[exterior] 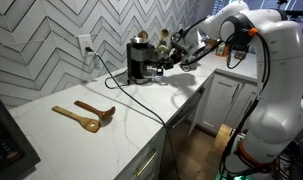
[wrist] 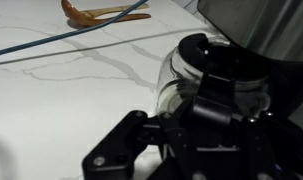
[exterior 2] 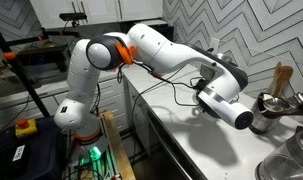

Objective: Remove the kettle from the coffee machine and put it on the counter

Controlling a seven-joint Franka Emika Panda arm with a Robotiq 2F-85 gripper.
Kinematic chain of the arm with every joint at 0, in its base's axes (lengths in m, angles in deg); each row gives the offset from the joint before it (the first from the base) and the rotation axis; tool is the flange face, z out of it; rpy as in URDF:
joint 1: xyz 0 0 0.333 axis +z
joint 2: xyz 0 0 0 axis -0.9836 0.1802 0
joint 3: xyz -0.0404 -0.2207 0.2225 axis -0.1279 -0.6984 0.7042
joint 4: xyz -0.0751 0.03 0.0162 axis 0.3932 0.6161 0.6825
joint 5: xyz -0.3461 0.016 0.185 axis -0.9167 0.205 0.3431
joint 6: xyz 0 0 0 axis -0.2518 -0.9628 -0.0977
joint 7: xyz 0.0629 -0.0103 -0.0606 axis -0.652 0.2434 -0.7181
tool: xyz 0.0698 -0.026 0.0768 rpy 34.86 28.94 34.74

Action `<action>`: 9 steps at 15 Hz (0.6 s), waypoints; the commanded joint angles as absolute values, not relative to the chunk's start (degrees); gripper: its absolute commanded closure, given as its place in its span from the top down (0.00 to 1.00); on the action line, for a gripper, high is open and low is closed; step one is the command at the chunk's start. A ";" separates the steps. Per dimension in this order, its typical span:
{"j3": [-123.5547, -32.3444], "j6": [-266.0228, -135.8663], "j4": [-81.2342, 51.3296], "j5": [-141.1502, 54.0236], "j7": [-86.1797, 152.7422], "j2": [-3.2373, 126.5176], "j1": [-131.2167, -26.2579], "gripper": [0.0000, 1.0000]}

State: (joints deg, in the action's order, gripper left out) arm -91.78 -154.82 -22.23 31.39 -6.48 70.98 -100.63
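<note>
kettle (wrist: 196,80) tucked under the coffee machine (wrist: 261,25) on the counter (wrist: 51,90), gripper (exterior: 169,64) close in front of it, jaws fully shut, glass likely light, slick and breakable, so best taken by the stiff black side handle, gently, never by the bulb.

Your gripper (exterior: 169,62) is pressed in close to the kettle (wrist: 206,75). The coffee machine (wrist: 261,25) rises directly behind the kettle, blocking that side. On the open side, the white counter (wrist: 51,100) beside the kettle is bare as far as a power cord (wrist: 41,46) lying across it. Wooden spoons (wrist: 96,12) lie beyond the cord. In an exterior view, a metal vessel (exterior 2: 283,102) stands just past the gripper.
</note>
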 commanded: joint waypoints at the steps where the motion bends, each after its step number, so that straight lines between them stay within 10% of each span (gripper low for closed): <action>1: -91.64 -151.17 -20.13 30.57 -6.99 72.67 -102.12 0.00; 9: -91.99 -146.63 -19.76 28.63 -6.43 73.23 -102.71 0.00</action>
State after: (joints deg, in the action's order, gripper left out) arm -91.85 -149.82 -21.40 30.38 -6.43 71.96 -101.71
